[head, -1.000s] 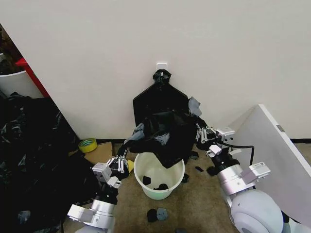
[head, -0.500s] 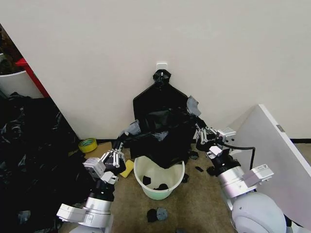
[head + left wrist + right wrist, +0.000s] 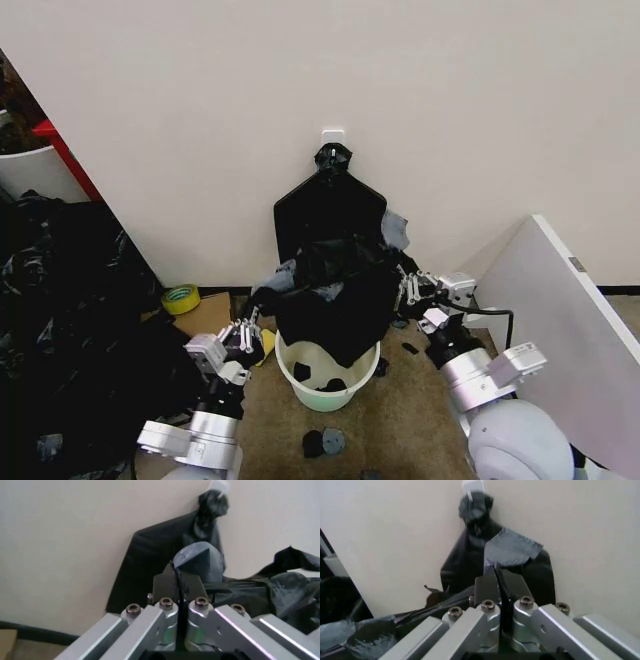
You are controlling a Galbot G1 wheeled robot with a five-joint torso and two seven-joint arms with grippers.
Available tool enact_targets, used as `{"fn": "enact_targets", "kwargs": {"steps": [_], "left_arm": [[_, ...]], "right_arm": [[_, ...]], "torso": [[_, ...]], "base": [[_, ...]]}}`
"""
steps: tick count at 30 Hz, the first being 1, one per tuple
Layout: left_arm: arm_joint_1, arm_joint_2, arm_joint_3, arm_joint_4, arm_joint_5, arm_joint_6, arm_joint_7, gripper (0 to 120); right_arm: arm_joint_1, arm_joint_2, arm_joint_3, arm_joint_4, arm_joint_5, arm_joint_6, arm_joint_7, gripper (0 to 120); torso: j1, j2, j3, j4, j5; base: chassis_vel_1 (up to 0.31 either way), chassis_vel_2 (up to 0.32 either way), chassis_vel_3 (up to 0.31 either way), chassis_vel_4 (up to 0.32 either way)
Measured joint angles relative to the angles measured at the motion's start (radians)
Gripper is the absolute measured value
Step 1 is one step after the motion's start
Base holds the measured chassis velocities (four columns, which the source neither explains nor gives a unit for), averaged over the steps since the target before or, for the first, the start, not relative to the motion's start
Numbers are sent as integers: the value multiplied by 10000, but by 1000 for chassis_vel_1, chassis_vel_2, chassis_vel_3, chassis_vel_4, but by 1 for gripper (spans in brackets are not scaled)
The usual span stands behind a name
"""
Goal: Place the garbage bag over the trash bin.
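Crinkled glossy garbage bag (image 3: 335, 295) is held stretched above the white trash bin (image 3: 327, 380), edges pinched in left gripper (image 3: 255, 330) at 9 o'clock and right gripper (image 3: 405, 285) at 3 o'clock; beige floor (image 3: 410, 420), white wall (image 3: 400, 100).

I am seeing even, soft indoor light in the head view, with the wall (image 3: 450, 120) bright and only weak shadows lying on it. In both wrist views the near metal fingers (image 3: 150, 630) are looking fairly sharp, and only the background is appearing soft.

No text, label, brand, number or sign is readable on anything in these views.
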Motion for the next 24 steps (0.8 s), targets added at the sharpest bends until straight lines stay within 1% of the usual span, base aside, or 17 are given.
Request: {"fn": "enact_targets", "kwargs": {"steps": [3,5,9,12,13,14,15,16,18,19,21,22,23,24], "left_arm": [[-11,-55,-11,412,332,-132,-24,0],[48,-6,-37,639,861,-269,-37,0],[189,129,-77,760,1531,-403,-42,0],[418,431,-99,647,1963,-384,-226,0],[519,596,-99,517,2013,-255,-361,0],[627,842,-93,316,2024,54,-631,0],[627,842,-93,316,2024,54,-631,0],[716,1078,-75,102,1989,425,-966,0],[883,1627,-56,-453,1644,1491,-1703,0],[958,2002,-72,-801,1282,2203,-2093,0],[1012,2618,-184,-1271,548,3343,-2736,0],[1012,2618,-184,-1271,548,3343,-2736,0],[1014,2799,-222,-1402,296,3686,-2921,0],[1011,3084,-257,-1621,-195,4272,-3292,0]], "right_arm": [[-102,126,-445,-348,-327,116,7,0],[-256,153,-795,-466,-570,150,93,0],[-365,66,-1248,-464,-697,65,386,0],[-386,-227,-1619,-135,-465,-440,873,0],[-382,-365,-1729,40,-220,-751,1099,0],[-365,-499,-1826,230,52,-1142,1353,0],[-365,-499,-1826,230,52,-1142,1353,0],[-344,-625,-1917,407,331,-1487,1579,0],[-294,-804,-2038,640,858,-2060,1938,0],[-246,-894,-2086,771,1301,-2458,2226,0],[-174,-996,-2136,959,2171,-3095,2769,0],[-174,-996,-2136,959,2171,-3095,2769,0],[-166,-1037,-2170,1026,2501,-3310,2986,0],[-181,-1089,-2229,1112,2852,-3523,3228,0]], "torso": [[0,0,0,0,0],[0,0,0,-1,0],[0,0,0,0,0],[0,0,0,-1,-1],[0,0,0,0,0],[0,0,0,0,-1],[0,0,0,0,-1],[0,0,0,0,-4],[0,0,0,-1,1],[0,1,0,1,0],[0,1,0,0,0],[0,1,0,0,0],[0,0,0,-2,3],[0,0,0,-1,0]], "base": [[0,0,0,0],[0,0,0,0],[0,0,0,0],[0,0,0,0],[0,0,0,0],[0,0,0,0],[0,0,0,0],[0,0,0,0],[0,0,0,0],[0,0,0,0],[0,0,0,0],[0,0,0,0],[0,0,0,0],[0,0,0,0]]}}
